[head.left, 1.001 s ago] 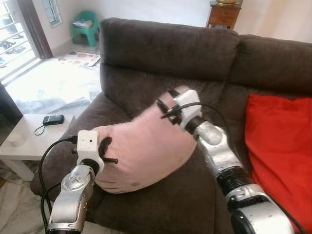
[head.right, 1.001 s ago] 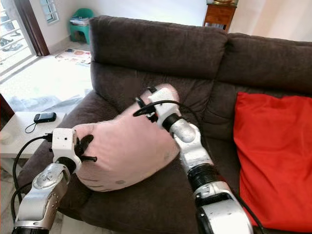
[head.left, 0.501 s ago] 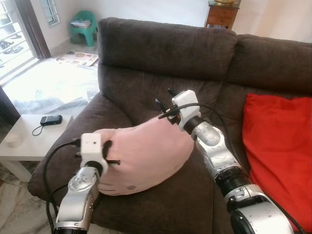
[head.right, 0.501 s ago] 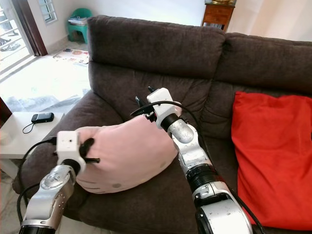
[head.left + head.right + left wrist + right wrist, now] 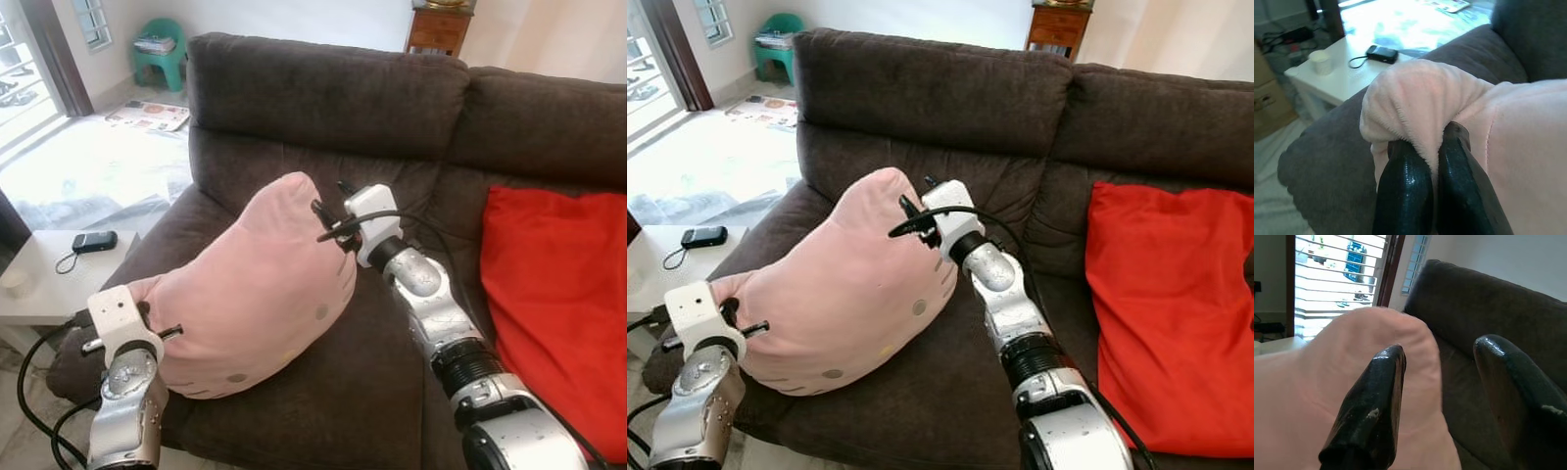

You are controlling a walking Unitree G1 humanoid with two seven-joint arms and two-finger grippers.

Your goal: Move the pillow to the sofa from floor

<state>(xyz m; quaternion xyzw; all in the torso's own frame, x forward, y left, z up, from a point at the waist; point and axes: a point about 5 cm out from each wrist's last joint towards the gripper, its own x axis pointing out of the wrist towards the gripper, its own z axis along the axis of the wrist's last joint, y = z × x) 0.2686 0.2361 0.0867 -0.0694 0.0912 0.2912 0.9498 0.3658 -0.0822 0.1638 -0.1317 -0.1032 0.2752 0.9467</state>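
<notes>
On the dark brown sofa (image 5: pixel 323 98) seat | pink plush pillow (image 5: pixel 245 284) rests, long axis slanting from low near corner up toward backrest | left gripper (image 5: pixel 1425 161) pinched shut on that low corner | right gripper (image 5: pixel 333 220) spread open beside raised top end | red cushion (image 5: pixel 549 284) well apart, rightward

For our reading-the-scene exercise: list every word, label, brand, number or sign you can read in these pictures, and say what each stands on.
None can be read.
Papers on the floor: printed, but too small and blurred.
Pink pillow: only stitched face marks, no letters.
Phone on the side table: no visible text.
</notes>
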